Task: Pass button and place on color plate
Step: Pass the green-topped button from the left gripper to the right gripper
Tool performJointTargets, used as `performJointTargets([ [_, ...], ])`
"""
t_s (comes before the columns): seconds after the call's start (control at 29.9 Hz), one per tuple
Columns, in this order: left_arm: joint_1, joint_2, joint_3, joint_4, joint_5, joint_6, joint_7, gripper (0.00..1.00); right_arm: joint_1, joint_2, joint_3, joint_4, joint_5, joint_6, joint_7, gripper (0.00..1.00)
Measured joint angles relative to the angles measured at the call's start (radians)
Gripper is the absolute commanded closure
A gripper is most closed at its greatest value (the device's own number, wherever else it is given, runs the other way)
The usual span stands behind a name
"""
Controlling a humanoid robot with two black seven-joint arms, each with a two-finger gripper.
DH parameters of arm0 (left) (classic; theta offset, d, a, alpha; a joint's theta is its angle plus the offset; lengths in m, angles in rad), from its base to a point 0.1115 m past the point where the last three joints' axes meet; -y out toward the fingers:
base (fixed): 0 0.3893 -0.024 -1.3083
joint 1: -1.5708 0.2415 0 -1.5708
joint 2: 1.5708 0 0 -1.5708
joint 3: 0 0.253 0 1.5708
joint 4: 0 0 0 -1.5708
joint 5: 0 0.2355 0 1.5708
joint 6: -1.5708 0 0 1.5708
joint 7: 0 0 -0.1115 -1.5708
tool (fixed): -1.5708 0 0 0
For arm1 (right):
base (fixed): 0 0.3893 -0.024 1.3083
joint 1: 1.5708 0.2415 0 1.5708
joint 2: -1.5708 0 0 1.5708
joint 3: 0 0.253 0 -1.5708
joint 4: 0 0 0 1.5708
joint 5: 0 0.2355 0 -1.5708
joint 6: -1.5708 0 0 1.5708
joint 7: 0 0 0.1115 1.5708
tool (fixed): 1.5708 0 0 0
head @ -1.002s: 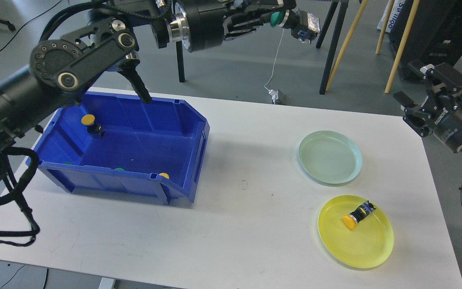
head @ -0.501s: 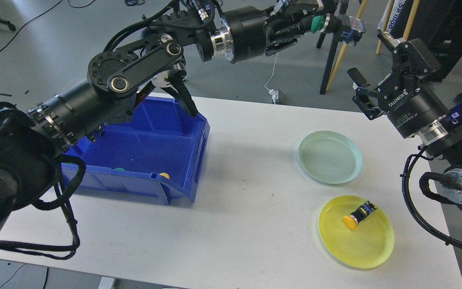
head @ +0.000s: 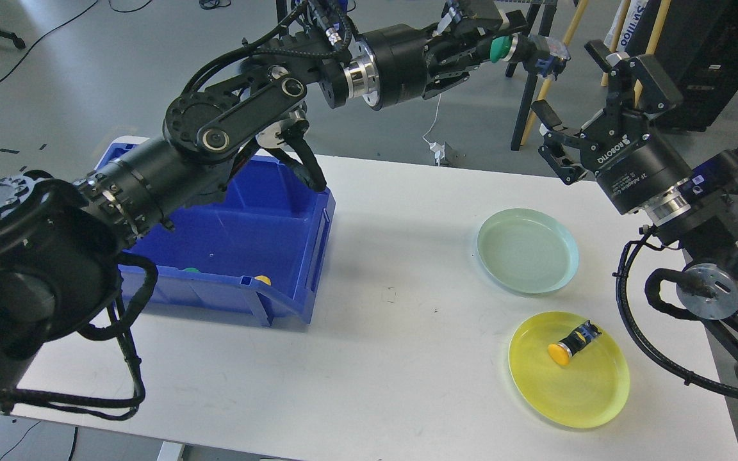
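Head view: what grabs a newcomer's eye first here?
Probably the left pincer, raised beyond the white table's far edge and clamped on a green-capped push button, with the open right pincer close beside it. Next, the big blue plastic bin at the table's left. Then the two round plates at right: the pale green plate bare, the yellow plate holding a yellow-capped button on its side.

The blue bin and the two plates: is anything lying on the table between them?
No. In the head view, only bare white table lies between the blue bin and both the green plate and yellow plate.
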Motion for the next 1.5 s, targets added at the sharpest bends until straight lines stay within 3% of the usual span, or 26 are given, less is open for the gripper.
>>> performJointTargets([
  [0.33,0.001,0.0,0.005,0.001,0.003,0.0,0.0,0.82,0.017,0.013,-0.017,-0.005,-0.001,-0.002,0.01,0.24],
  [0.73,-0.003,0.0,0.006,-0.006,0.007,0.0,0.0,0.82,0.036,0.014,-0.04,-0.012,-0.003,-0.003,0.01,0.3],
  [0.83,-0.003,0.0,0.007,-0.007,0.008,0.0,0.0,0.82,0.044,0.014,-0.041,-0.012,-0.003,-0.003,0.009,0.38],
  [1.0,-0.003,0.0,0.008,-0.011,0.009,0.0,0.002,0.82,0.05,0.014,-0.044,-0.015,-0.007,0.0,0.007,0.66],
  [1.2,-0.002,0.0,0.008,-0.012,0.009,0.0,0.002,0.82,0.051,0.011,-0.044,-0.019,-0.019,0.005,0.003,0.87],
  [1.44,0.0,0.0,0.008,-0.013,0.013,0.0,0.001,0.8,0.051,0.003,-0.046,-0.023,-0.02,0.022,0.003,0.91],
  [1.5,0.0,0.0,0.008,-0.013,0.013,0.0,0.001,0.71,0.051,0.002,-0.046,-0.023,-0.02,0.023,0.003,0.91],
])
